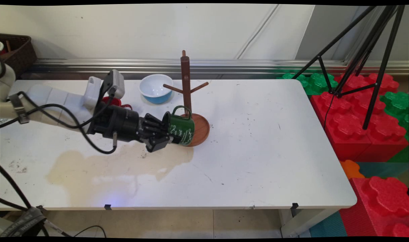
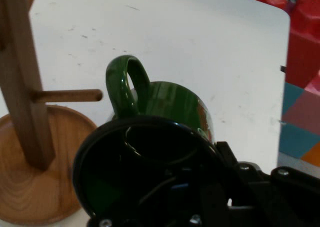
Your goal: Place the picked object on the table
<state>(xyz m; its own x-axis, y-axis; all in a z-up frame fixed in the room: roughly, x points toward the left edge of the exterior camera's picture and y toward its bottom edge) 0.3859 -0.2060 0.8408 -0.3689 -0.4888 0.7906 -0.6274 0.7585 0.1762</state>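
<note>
Currently your green mug (image 1: 180,128) is off the table, held on its side w/ the open mouth facing the gripper (image 1: 162,134) and the handle up. It hangs over the near-left edge of the mug tree's (image 1: 186,87) round wooden base (image 1: 202,129); whether it touches the base, can't tell. In the hand view the handle loop sits level w/ one peg (image 2: 70,95), the peg tip just beside the loop but not thru it.

Gripper: clamped narrow on the mug's rim, one finger inside the cup, one outside, as far as main view shows.

Around it: blue-and-white bowl (image 1: 155,88) at the far side, left of the tree post. Something red (image 1: 112,101) is partly hidden behind the wrist. A large tan shadow (image 1: 117,168) spreads over the white table (image 1: 258,151) near and left of the mug. Tripod (image 1: 365,57) and foam blocks (image 1: 355,114) stand off to the right, well apart.

Risks, in my judgement: a rim-only grip on glossy enamel could let the mug rotate or slip. A knock from mug body against post or base could tip the tree. Handle and peg are close enough to clash if misaligned.
</note>
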